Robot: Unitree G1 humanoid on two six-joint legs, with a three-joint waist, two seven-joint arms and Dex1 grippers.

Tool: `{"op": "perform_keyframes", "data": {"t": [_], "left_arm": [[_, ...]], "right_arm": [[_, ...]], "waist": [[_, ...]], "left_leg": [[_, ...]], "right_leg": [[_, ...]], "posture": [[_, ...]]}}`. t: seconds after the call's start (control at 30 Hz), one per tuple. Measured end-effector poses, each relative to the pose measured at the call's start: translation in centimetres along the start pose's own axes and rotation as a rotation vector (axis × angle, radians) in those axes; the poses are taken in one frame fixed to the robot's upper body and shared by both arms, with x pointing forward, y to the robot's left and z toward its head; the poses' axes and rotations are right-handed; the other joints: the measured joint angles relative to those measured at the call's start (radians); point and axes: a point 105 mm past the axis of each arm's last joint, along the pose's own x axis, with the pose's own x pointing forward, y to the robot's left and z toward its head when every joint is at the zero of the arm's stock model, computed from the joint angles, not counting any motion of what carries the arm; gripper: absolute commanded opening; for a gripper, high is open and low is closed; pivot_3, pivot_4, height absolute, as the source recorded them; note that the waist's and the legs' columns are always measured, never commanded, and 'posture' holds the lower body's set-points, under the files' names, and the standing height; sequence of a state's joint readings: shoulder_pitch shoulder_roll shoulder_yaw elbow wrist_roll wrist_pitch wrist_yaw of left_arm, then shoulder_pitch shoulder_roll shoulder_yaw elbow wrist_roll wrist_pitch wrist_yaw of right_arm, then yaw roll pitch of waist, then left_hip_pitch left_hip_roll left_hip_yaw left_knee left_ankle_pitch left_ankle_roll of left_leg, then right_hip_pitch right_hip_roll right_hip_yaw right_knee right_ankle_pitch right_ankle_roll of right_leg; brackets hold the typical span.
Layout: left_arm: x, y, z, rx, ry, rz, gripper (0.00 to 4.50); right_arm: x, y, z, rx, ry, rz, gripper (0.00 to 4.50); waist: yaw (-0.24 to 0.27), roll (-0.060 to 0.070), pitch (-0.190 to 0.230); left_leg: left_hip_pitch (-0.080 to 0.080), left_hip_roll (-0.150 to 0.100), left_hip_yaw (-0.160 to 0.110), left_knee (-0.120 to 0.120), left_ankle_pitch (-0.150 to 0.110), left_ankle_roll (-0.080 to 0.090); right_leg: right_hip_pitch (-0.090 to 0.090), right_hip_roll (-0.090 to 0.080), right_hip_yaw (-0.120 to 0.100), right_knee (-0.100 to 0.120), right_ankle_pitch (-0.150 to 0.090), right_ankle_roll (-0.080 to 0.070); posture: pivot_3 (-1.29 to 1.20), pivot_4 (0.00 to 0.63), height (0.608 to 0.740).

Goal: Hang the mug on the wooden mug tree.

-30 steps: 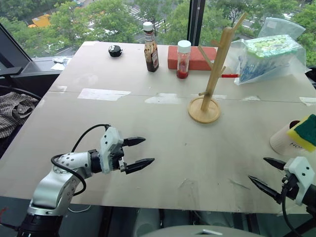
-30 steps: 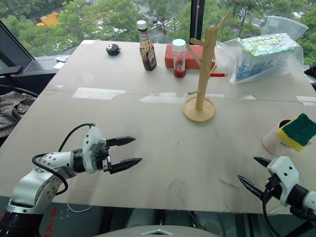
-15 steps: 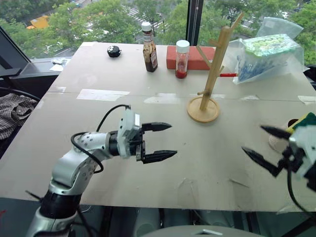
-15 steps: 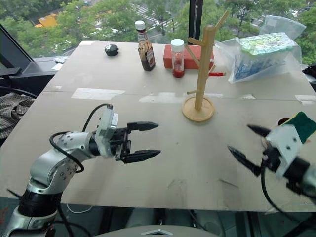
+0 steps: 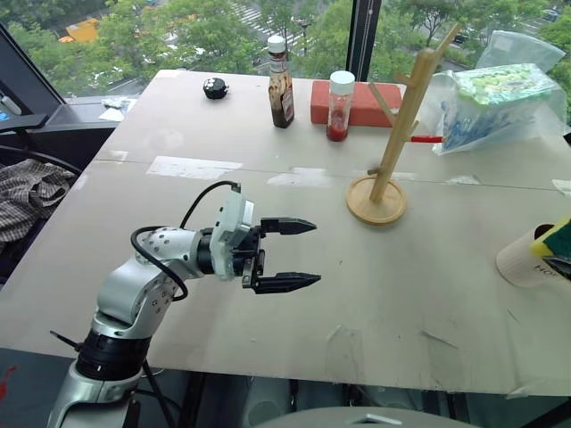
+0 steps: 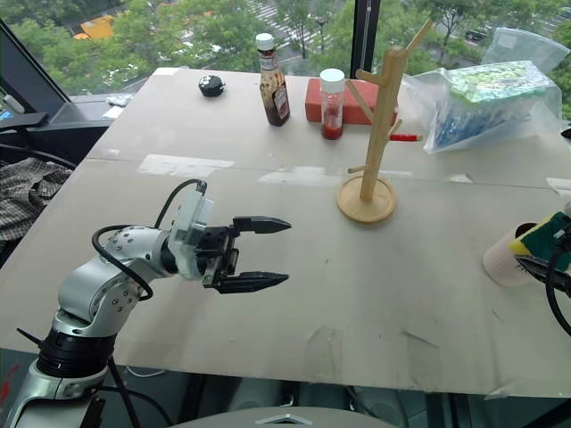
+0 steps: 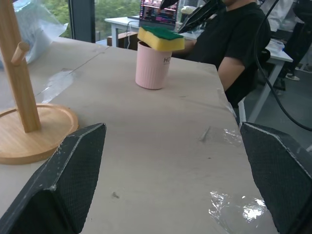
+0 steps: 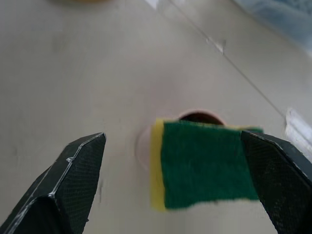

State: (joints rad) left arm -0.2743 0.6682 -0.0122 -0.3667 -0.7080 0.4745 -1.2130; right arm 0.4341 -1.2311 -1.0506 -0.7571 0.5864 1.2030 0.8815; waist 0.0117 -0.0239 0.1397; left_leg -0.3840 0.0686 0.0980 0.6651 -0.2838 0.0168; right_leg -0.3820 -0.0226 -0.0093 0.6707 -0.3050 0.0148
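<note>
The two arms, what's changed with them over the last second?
The left tool rose and swung right toward the table's middle, open and empty. The right tool lifted from the near edge to above the sponge on the mug, open. Mug, sponge and mug tree stayed put.

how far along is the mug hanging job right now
Nothing looks done: the mug stands upright on the table, apart from the wooden mug tree, whose pegs are bare. A yellow-green sponge lies across the mug's mouth. In hand: the right gripper hangs open above the sponge and mug, holding nothing; the left gripper is open over the table. Left: probably clear the sponge, grasp the mug, hang it.
</note>
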Motion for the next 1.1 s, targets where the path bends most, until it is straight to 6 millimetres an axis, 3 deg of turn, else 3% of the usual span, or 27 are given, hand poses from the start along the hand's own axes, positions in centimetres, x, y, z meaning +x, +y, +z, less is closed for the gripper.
{"op": "perform_keyframes", "data": {"t": [0.17,0.37,0.47,0.6,0.73,0.93,1.03,1.1], "left_arm": [[0.0,0.0,0.4,0.012,-0.006,-0.031,4.50],[0.0,-0.1,0.4,0.010,-0.010,-0.042,4.50],[-0.2,-0.2,0.0,0.003,-0.015,-0.035,4.50],[-0.3,-0.4,-0.6,-0.018,-0.015,-0.023,4.50],[-0.4,-0.4,-0.8,-0.025,-0.013,-0.008,4.50],[-0.4,-0.6,-0.7,-0.016,-0.014,-0.009,4.50],[-0.3,-0.6,-0.6,-0.010,-0.017,-0.009,4.50],[-0.3,-0.5,-0.5,-0.003,-0.021,-0.009,4.50]], "right_arm": [[0.2,-0.5,-0.5,-0.003,0.026,-0.028,4.45],[1.8,-0.7,-2.3,0.006,0.076,-0.011,4.45],[2.9,-1.2,-3.5,0.010,0.111,-0.017,3.66],[3.3,-1.9,-3.7,-0.016,0.116,-0.039,1.55],[3.3,-1.9,-3.1,-0.030,0.091,-0.031,0.04],[2.5,-1.9,-1.2,0.019,-0.004,-0.002,0.04],[1.6,-3.9,0.0,0.051,-0.081,-0.078,0.04],[0.8,-7.0,0.4,0.095,-0.139,-0.222,0.04]], "waist": [[0.000,0.000,0.000],[0.000,0.000,0.000],[0.000,0.000,0.000],[0.000,0.000,0.000],[0.000,0.000,0.000],[0.000,0.001,0.001],[-0.001,0.001,0.001],[0.001,0.001,0.001]], "left_leg": [[0.001,0.000,-0.001,0.000,0.000,0.000],[0.001,0.000,-0.001,0.000,0.000,0.000],[0.001,0.000,-0.001,0.001,0.000,0.000],[0.001,0.000,-0.001,0.000,0.000,0.000],[0.001,0.000,-0.001,0.001,0.000,0.000],[0.001,0.000,-0.001,0.001,0.000,0.000],[0.002,0.000,-0.001,0.001,0.000,0.000],[0.001,0.000,-0.001,0.001,0.000,0.000]], "right_leg": [[0.000,0.002,0.000,0.001,0.000,0.000],[0.001,0.002,0.001,0.001,0.000,0.000],[0.001,0.002,0.001,0.001,0.000,0.000],[0.001,0.002,0.001,0.001,0.000,0.000],[0.001,0.002,0.001,0.001,0.000,0.000],[0.001,0.002,0.001,0.001,0.000,0.000],[0.001,0.002,0.002,0.001,0.000,0.000],[0.001,0.002,0.002,0.002,0.000,0.000]], "posture": [[0.00,0.150,0.740],[0.00,0.150,0.740],[0.00,0.150,0.740],[0.00,0.150,0.740],[0.00,0.150,0.740],[0.00,0.150,0.740],[0.00,0.150,0.740],[0.00,0.150,0.740]]}}
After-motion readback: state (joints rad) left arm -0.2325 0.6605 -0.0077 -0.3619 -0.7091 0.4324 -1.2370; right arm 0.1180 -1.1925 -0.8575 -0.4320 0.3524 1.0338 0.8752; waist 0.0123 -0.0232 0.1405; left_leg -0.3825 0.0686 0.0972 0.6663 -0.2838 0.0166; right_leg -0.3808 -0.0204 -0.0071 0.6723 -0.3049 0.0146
